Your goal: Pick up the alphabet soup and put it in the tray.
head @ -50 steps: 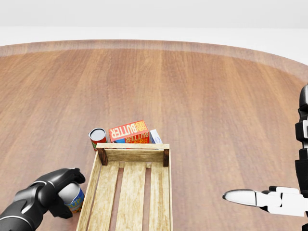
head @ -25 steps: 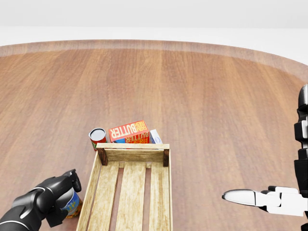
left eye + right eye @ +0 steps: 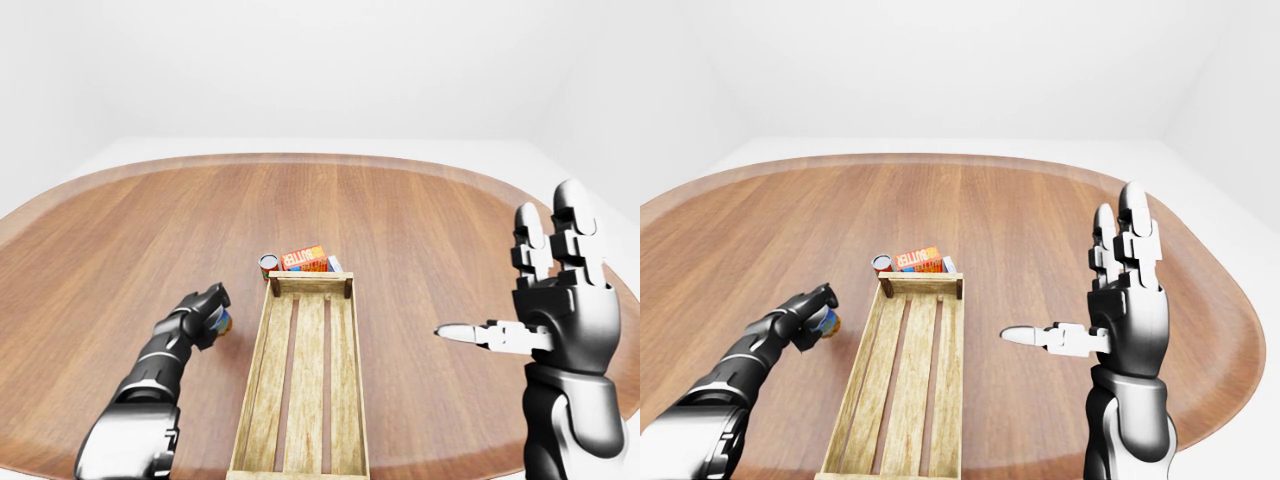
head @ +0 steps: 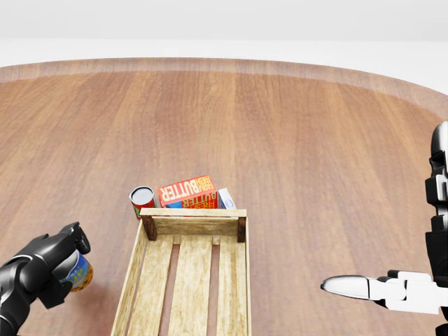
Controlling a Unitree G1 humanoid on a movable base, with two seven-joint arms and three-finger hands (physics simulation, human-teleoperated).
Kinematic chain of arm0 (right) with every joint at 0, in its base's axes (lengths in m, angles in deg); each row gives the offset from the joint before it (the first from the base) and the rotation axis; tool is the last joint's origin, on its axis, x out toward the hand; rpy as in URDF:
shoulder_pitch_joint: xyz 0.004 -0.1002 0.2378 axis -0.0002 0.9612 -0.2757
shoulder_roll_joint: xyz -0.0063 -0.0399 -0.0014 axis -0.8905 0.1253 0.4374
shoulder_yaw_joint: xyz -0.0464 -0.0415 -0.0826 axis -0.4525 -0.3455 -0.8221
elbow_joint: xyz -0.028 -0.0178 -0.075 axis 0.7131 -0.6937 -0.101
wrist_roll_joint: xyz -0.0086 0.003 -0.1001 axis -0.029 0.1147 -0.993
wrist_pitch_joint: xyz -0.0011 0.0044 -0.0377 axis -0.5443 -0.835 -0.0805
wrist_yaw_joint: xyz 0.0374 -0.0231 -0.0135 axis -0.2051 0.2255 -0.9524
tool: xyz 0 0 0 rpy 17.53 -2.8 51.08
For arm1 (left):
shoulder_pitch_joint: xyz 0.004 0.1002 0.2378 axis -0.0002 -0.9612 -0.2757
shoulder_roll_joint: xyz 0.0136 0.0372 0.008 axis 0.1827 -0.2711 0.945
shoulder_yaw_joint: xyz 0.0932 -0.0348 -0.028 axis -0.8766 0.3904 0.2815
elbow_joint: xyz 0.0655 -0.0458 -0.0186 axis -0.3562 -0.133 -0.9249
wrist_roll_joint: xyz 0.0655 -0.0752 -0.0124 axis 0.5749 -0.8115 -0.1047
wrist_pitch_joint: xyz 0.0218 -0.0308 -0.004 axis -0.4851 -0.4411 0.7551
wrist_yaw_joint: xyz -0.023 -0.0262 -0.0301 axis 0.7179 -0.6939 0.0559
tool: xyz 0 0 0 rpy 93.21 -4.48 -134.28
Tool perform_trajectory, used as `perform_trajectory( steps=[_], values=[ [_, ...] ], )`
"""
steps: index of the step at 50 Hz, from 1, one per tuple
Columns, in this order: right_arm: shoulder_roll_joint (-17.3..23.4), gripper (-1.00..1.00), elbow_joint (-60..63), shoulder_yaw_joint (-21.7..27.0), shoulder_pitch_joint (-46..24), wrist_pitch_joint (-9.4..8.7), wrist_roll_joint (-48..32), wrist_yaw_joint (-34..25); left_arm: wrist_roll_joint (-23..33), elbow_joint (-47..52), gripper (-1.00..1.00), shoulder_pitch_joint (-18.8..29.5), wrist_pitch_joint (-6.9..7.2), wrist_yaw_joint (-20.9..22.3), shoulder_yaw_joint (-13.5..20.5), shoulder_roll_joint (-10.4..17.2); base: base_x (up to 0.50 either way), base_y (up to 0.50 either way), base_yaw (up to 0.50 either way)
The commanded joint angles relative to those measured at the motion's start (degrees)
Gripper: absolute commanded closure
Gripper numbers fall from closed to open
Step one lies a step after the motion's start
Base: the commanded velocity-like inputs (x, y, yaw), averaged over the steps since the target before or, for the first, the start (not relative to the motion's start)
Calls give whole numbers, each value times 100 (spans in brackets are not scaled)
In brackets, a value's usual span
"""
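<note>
Now left robot hand (image 4: 43,269) grips alphabet soup (image 4: 78,272).

Hidden and cropped parts

The left hand (image 4: 43,269) covers most of the alphabet soup (image 4: 79,272), leaving only a sliver of label. The tray (image 4: 140,280) runs off the head view's bottom edge. The tray's back edge hides the lower end of a small white carton (image 4: 226,199). The right hand (image 4: 392,288) is cut by the head view's right edge.
</note>
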Motion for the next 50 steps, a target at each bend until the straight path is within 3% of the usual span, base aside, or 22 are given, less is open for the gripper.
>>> perform_trajectory(
  steps=[1,3,9,10,16,22,29,37,42,44,50],
  values=[
    [-3,-99,66,-15,7,0,-7,6,-450,1595,100,-253,81,896,479,330,0,0,0],
    [-5,-100,54,-23,5,0,-18,9,-494,2815,100,-655,372,1475,645,318,0,0,0],
    [-9,-99,107,-56,13,0,-31,17,-358,5026,100,-1219,834,2614,1013,181,0,0,0],
    [-6,-99,122,-30,12,0,-15,13,-385,5677,100,-1231,1000,2946,1120,178,0,0,0],
    [-13,-99,133,-9,11,0,-3,3,-535,6978,100,-1238,1000,2946,1334,69,0,0,0],
    [-8,-99,81,-69,-10,0,-26,45,-198,7955,100,-891,1000,2946,1226,44,0,0,0],
    [-2,-99,127,19,-18,0,33,50,-13,8780,100,-743,1000,2946,1087,-180,0,0,0],
    [10,-99,213,80,-17,0,37,47,200,8510,100,-469,1000,2946,564,-784,0,0,0],
    [-4,-99,93,-24,-46,0,-42,62,478,8458,100,-768,1000,2946,186,-1249,0,0,0],
    [8,-99,131,9,-39,0,-13,54,737,8282,99,-905,1000,2946,-102,-1555,0,0,0],
    [-3,-99,139,25,-34,0,6,46,988,8028,100,-1237,1000,2946,-374,-1960,0,0,0]
  ],
)
